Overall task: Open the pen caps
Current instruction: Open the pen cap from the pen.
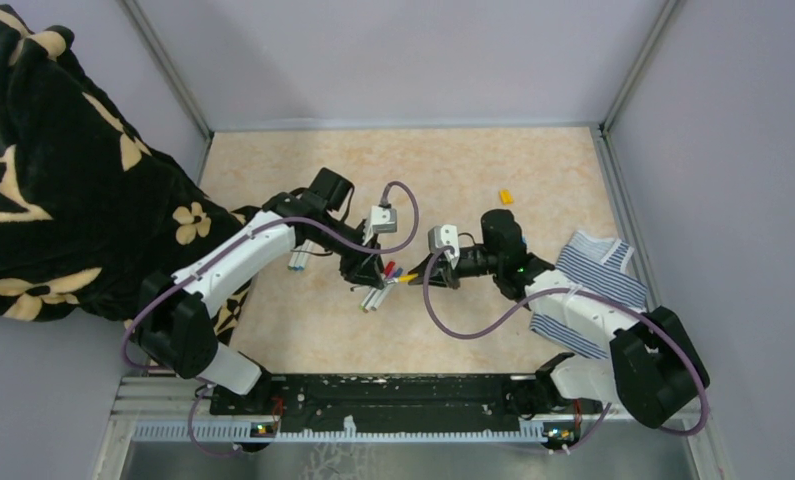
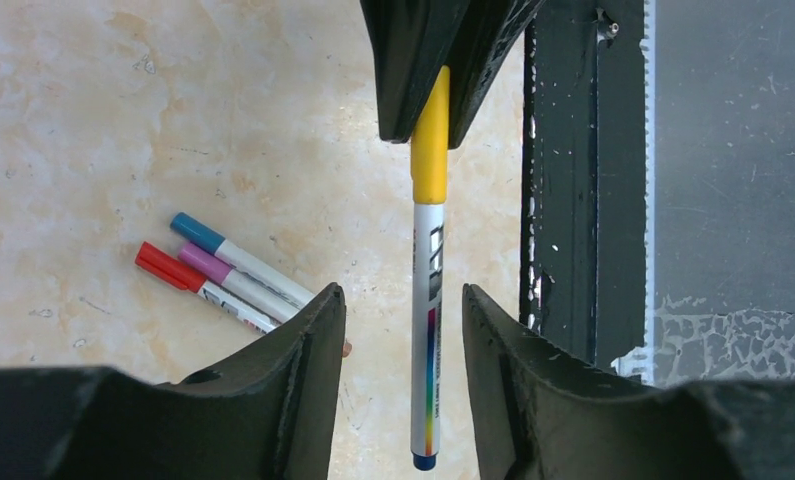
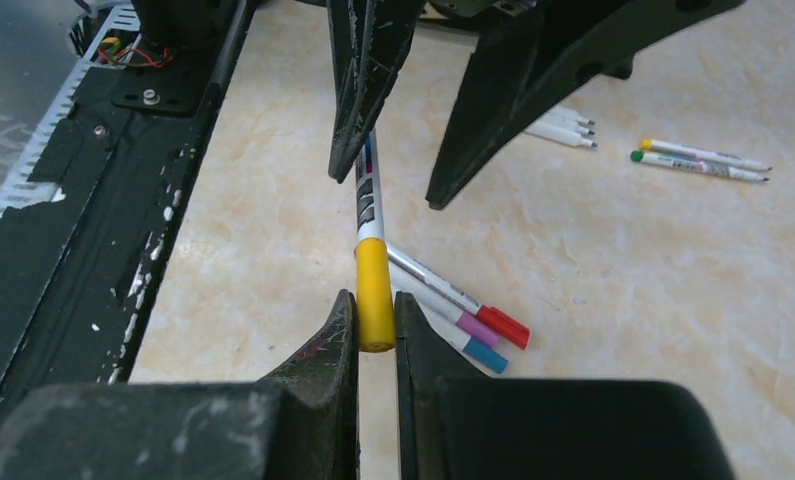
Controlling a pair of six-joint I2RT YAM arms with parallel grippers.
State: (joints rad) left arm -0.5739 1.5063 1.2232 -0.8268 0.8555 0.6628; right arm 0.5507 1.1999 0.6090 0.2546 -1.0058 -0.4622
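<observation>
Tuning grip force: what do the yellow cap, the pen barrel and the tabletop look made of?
The yellow cap looks like moulded plastic: smooth, opaque, soft sheen. The pen barrel looks like glossy white plastic, with printed lettering and a rainbow stripe. The tabletop has a beige marbled pattern with low sheen; perhaps laminate or vinyl, stone not excluded.

Open bench (image 2: 123,120) to the left of the left tool (image 2: 401,300) in its wrist view, bare but for three capped pens (image 2: 223,275) lying side by side just below and beside it. Hemmed on the opposite side by the black base rail (image 2: 573,200), close alongside. Blocked straight ahead by the right tool (image 3: 375,300), tip to tip, with the yellow-capped pen (image 2: 426,270) bridging the two. Slim gaps either side of that barrel inside the left tool's jaws. Right of the right tool, wide bare bench, with loose pens (image 3: 698,160) well ahead.
</observation>
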